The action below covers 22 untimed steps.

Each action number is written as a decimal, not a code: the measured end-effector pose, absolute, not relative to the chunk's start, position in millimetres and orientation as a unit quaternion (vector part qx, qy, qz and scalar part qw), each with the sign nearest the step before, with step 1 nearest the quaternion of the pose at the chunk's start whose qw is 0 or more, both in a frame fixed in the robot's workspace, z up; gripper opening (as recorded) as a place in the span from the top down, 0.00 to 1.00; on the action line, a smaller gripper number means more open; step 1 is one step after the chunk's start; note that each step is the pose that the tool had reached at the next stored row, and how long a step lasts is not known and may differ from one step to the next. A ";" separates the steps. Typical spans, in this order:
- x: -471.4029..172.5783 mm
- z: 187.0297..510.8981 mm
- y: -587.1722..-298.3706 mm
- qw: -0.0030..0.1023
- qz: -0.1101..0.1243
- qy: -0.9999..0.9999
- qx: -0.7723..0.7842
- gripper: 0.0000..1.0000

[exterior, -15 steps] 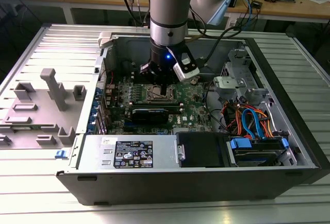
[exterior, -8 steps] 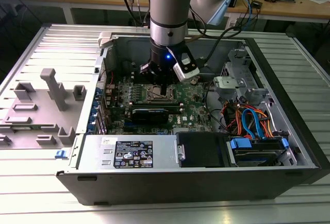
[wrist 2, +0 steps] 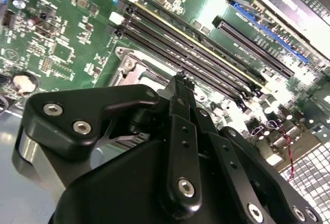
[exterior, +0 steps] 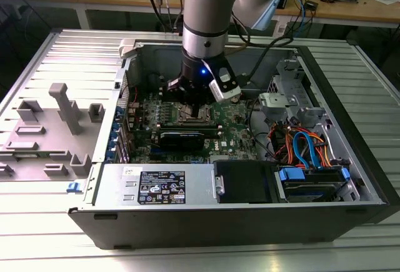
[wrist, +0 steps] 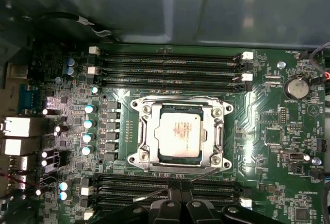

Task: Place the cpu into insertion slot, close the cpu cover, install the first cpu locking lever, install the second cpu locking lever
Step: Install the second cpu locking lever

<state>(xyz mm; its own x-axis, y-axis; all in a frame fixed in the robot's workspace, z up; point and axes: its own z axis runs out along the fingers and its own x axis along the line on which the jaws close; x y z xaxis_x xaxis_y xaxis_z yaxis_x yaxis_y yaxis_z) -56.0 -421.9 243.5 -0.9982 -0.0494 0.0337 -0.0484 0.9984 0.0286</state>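
Observation:
The cpu [wrist: 178,134], a silver-grey square, lies in the insertion slot [wrist: 138,158] on the green board. The cpu cover [wrist: 146,131] is folded flat around it, its window framing the chip. A thin silver locking lever [wrist: 149,194] sticks out at a slant along one side of the socket. My gripper [wrist: 175,185] has its black fingers pressed together, and its tips sit right at that lever's middle. In the second wrist view the gripper [wrist 2: 180,79] points down at the socket's edge. In the exterior view the gripper [exterior: 195,104] hangs low inside the open computer case, over the socket.
Long memory slots [wrist: 170,59] flank the socket on two sides. A black finned card [exterior: 181,137] lies just in front, then the power supply [exterior: 156,184]. Blue and orange cables [exterior: 306,150] fill the case's right. A grey fixture tray [exterior: 56,122] sits outside at the left.

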 end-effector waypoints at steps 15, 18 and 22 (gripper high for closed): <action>-60.2 231.4 -422.4 0.025 -0.014 -0.999 0.045 0.89; -61.5 231.3 -422.4 0.026 -0.014 -0.999 0.046 0.89; -63.0 230.8 -422.4 0.027 -0.014 -0.998 0.047 0.89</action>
<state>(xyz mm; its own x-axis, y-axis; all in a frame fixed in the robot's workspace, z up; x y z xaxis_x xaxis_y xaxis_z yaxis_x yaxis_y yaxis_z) -63.0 -422.4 230.8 -0.9942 -0.0937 0.0519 -0.0922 0.9953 0.0299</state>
